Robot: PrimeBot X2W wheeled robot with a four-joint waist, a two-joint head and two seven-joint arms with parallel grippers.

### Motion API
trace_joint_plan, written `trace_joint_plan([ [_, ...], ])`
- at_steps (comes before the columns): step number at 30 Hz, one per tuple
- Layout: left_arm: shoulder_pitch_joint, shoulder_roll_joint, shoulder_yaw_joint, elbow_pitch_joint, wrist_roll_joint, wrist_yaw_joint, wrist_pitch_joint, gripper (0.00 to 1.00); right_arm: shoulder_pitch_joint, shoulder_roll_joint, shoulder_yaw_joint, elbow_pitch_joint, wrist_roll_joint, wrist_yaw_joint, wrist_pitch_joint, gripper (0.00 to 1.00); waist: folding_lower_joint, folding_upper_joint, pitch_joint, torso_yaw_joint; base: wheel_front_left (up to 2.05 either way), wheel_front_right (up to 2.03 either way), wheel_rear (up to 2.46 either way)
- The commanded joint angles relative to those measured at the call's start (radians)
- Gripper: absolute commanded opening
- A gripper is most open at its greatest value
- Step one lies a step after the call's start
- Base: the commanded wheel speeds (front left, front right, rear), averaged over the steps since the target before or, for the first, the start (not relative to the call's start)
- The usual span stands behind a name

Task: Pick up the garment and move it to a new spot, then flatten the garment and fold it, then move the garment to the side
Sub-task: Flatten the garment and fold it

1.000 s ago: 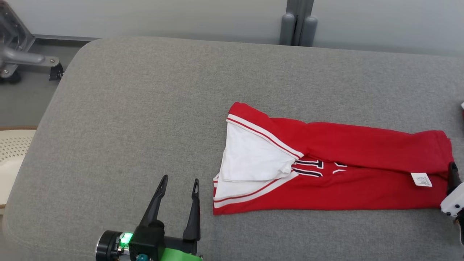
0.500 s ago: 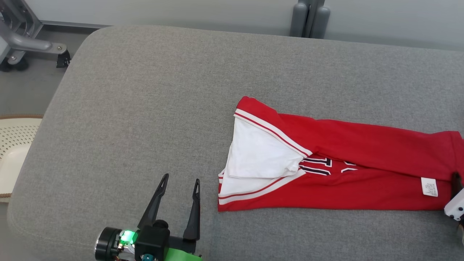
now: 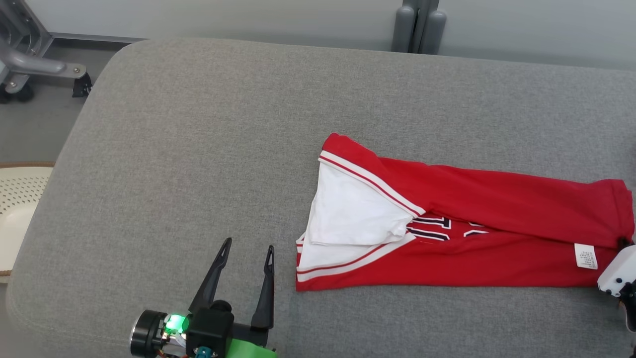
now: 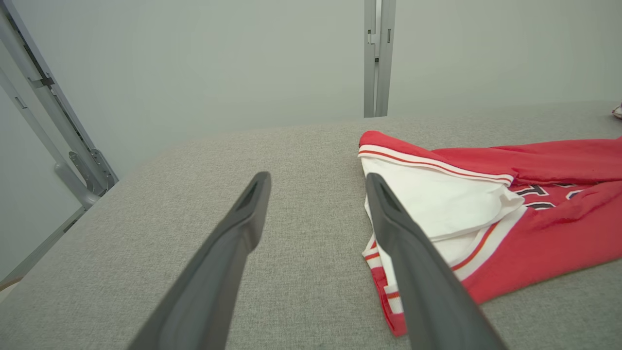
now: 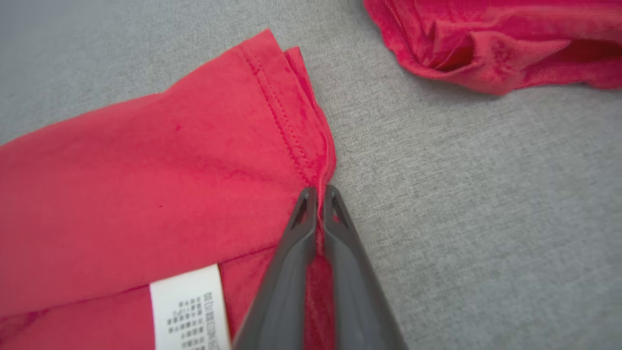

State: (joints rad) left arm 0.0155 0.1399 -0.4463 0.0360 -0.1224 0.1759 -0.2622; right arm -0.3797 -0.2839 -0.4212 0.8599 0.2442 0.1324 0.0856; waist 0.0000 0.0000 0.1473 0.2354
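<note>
A red garment [image 3: 497, 248] with white trim and dark lettering lies folded in a long band on the grey padded surface [image 3: 198, 124], its white lining turned out at the left end. My right gripper [image 5: 320, 190] is shut on the hem at the garment's [image 5: 146, 194] right end, just beside the white care label [image 5: 189, 311]. In the head view that gripper [image 3: 621, 243] sits at the right edge of the picture. My left gripper [image 3: 248, 243] stands open over bare padding, a little left of the garment's [image 4: 534, 228] left end, with nothing between its fingers [image 4: 243, 218].
Another piece of red cloth [image 5: 486, 53] lies beyond the pinched hem. A metal frame [image 3: 30, 64] and a white perforated thing [image 3: 20, 199] stand off the left edge of the padding. A grey post [image 3: 417, 25] rises behind it.
My right gripper has closed on the hem at the garment's right end. The head camera has shifted a little. My left gripper has stayed where it was.
</note>
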Motion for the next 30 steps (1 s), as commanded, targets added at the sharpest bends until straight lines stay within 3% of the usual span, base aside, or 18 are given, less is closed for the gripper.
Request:
trace_joint_plan([
  [1,0.019,-0.003,0.007,0.002,0.003,-0.005,-0.003,1.00,0.011,-0.024,0.004,0.006,-0.012,-0.003,-0.011,0.00,0.0000,0.0000,-0.004,-0.002,0.00,0.00,0.00],
  [7,0.028,-0.013,0.010,0.014,0.010,-0.016,-0.003,1.00,0.030,-0.098,0.023,-0.036,-0.056,-0.003,-0.042,0.00,0.0000,0.0000,-0.032,-0.008,0.00,0.00,0.00],
  [12,0.040,-0.012,0.020,0.017,0.011,-0.023,-0.003,1.00,0.036,-0.107,0.050,-0.133,-0.058,-0.003,-0.030,0.00,0.0000,0.0000,-0.057,-0.012,0.00,0.00,0.00],
  [23,0.065,-0.016,0.018,0.032,0.020,-0.041,-0.003,1.00,0.136,0.035,0.169,-0.546,-0.047,-0.002,0.077,0.00,0.0000,0.0000,-0.108,0.008,0.00,0.00,0.00],
  [30,0.066,-0.018,0.023,0.042,0.022,-0.049,-0.003,1.00,0.181,0.124,0.268,-0.723,-0.071,-0.002,0.143,0.00,0.0000,0.0000,-0.120,0.031,0.00,0.00,0.00],
])
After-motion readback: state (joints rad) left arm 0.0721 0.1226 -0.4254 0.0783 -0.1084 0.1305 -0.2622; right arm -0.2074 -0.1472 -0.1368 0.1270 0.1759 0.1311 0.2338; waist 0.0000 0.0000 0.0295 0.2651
